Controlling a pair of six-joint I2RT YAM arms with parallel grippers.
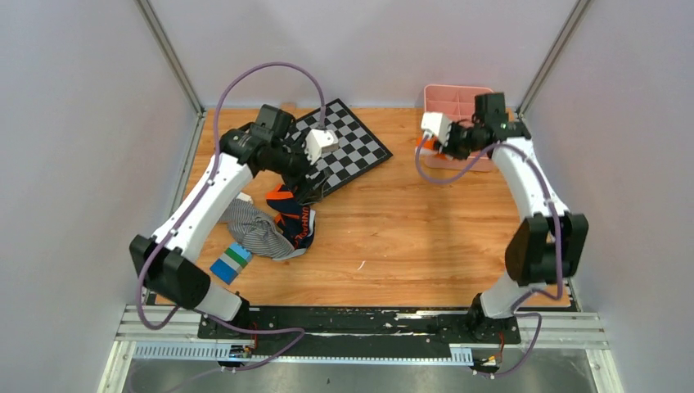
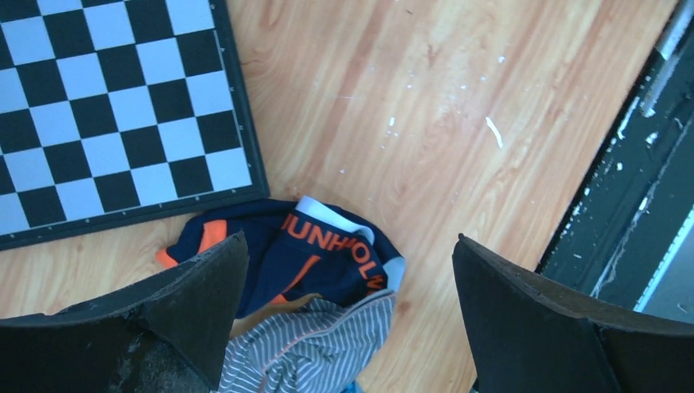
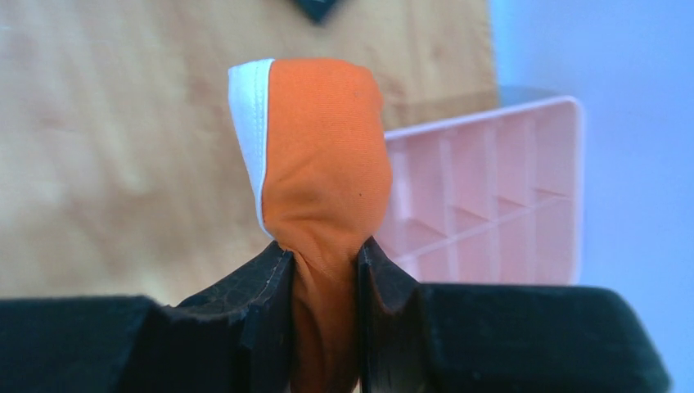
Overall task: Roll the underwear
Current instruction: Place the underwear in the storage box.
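the right wrist view shows the right gripper (image 3: 323, 262) pinching the bunched orange underwear (image 3: 323, 155) beside the pink tray (image 3: 491, 188); from the top only an orange sliver shows. the left gripper (image 2: 350, 246) hangs spread over the navy pair (image 2: 319, 254) and striped garment (image 2: 311, 352).

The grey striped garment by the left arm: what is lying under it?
The striped garment overlaps part of the navy pair, and a blue, green and white item pokes out at its near edge. Anything else beneath is covered.
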